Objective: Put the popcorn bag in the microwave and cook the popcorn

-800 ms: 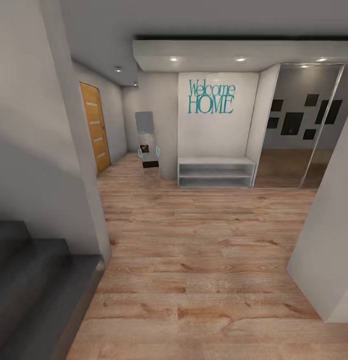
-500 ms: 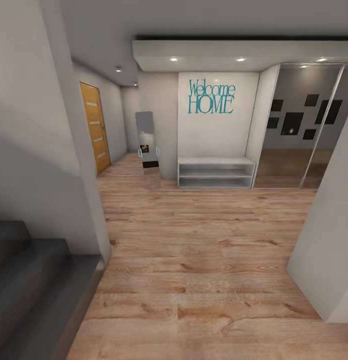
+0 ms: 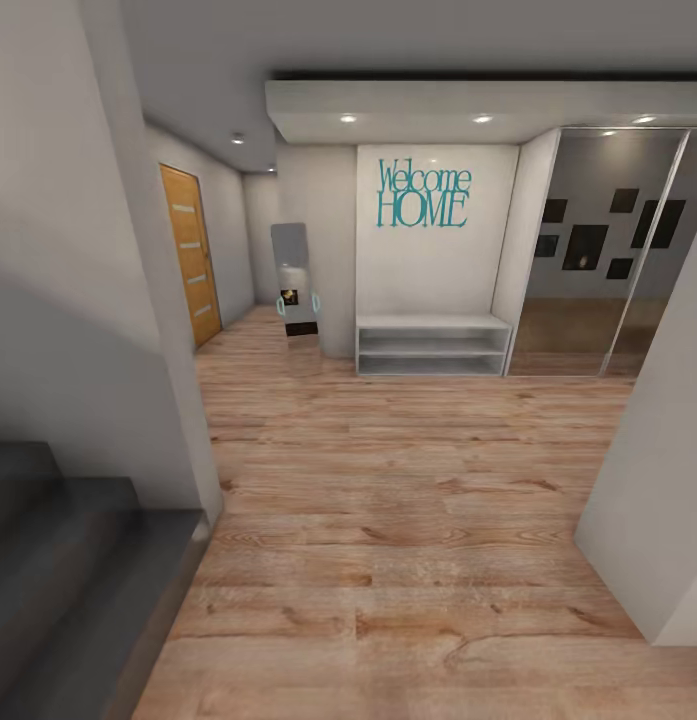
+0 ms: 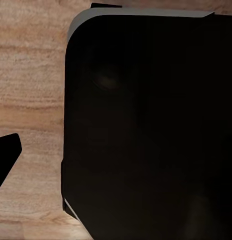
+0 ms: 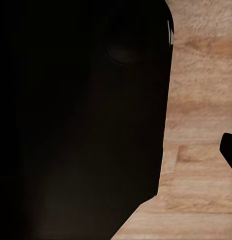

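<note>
Facing a hallway's wood floor [image 3: 408, 480] and shoe shelf [image 3: 433, 345], the robot was presumably between rooms; jaw state could not be told.

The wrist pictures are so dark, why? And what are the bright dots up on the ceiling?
Both wrist views: a big black body blocks most of the frame, wood floor beside it. Head view: small ceiling spotlights glow over the Welcome HOME sign, reflected in the mirrored doors.

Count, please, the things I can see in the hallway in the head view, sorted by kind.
Wooden door: 1
Welcome HOME wall sign: 1
White shoe bench: 1
Standing mirror: 1
Mirrored wardrobe doors: 2
Lit ceiling spotlights: 3
Total: 9
</note>
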